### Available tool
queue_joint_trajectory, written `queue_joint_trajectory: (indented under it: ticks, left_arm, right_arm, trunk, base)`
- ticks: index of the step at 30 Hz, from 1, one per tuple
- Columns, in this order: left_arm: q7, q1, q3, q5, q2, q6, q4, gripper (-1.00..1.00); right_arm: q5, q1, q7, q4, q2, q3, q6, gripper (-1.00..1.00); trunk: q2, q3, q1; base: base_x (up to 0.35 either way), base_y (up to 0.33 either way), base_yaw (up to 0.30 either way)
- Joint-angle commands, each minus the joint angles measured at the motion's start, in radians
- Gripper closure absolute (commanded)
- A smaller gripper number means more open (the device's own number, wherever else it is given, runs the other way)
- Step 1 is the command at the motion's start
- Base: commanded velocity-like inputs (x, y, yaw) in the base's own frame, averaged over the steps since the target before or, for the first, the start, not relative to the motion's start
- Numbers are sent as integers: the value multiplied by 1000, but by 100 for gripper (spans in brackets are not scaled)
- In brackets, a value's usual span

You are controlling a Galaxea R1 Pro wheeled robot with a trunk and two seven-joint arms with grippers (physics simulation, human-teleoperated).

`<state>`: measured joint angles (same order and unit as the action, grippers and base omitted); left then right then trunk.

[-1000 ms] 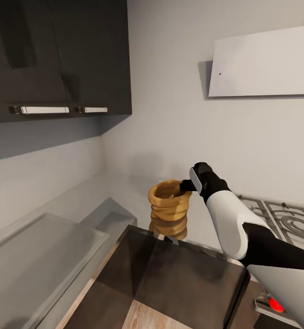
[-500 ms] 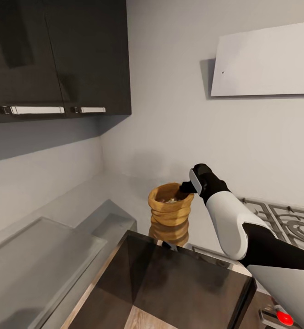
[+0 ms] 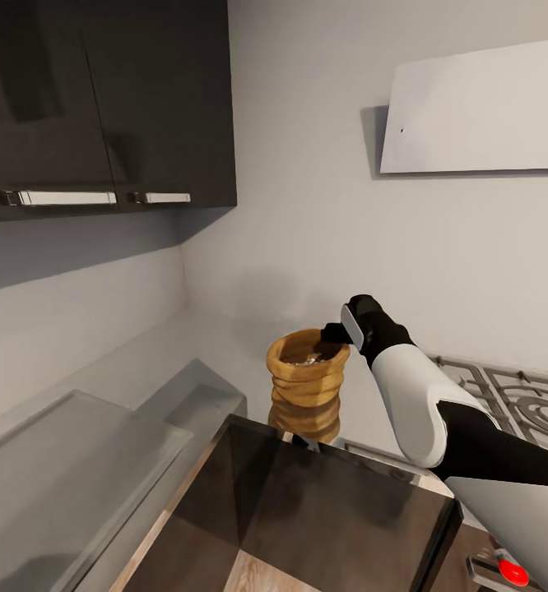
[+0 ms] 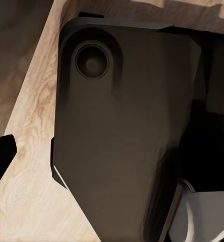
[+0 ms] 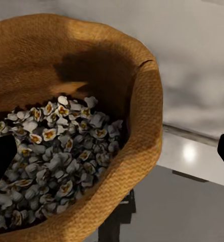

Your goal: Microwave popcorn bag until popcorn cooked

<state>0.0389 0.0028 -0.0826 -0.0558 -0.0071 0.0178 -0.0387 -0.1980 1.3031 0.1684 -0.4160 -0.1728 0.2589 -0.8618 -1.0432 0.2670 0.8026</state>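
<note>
My right hand [image 3: 336,333] is at the rim of the popcorn bag [image 3: 305,375]; it is open around that rim, but the head view hides the fingers. The bag stands under the hand, on the worktop [image 3: 225,345]. Popcorn [image 5: 56,151] is heaped near the mouth. Risk: burlap slips from a rim-only pinch, the bag tilts, kernels spill.

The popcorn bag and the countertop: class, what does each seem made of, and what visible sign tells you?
The popcorn bag looks like coarse woven burlap, matte tan, with weave texture showing on its rolled rim. The countertop looks like smooth grey metal or polished stone, since it mirrors the bag; which one is uncertain.
</note>
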Motion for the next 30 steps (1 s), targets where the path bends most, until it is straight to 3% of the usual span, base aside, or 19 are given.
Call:
queue_joint_trajectory:
  ticks: [1,12,23,30]
  left_arm:
    - [4,0,-7,-6,0,0,-1,-100]
    - [4,0,-5,-7,1,-1,-1,-100]
    - [4,0,-6,-7,1,0,-1,-100]
    - [4,0,-8,-6,1,1,-1,-100]
  right_arm:
    - [-10,1,-8,-1,-1,8,-2,-100]
    - [-18,1,-20,2,-2,3,-2,-100]
    - [-11,1,-10,5,-2,2,1,-100]
    - [-22,1,-15,8,-1,3,7,-100]
  trunk:
    - [-1,1,0]
    - [-1,1,0]
    - [-1,1,0]
    - [-1,1,0]
  base:
    - [0,-59,0]
    - [0,-234,0]
    - [0,-13,164]
    - [0,0,23]
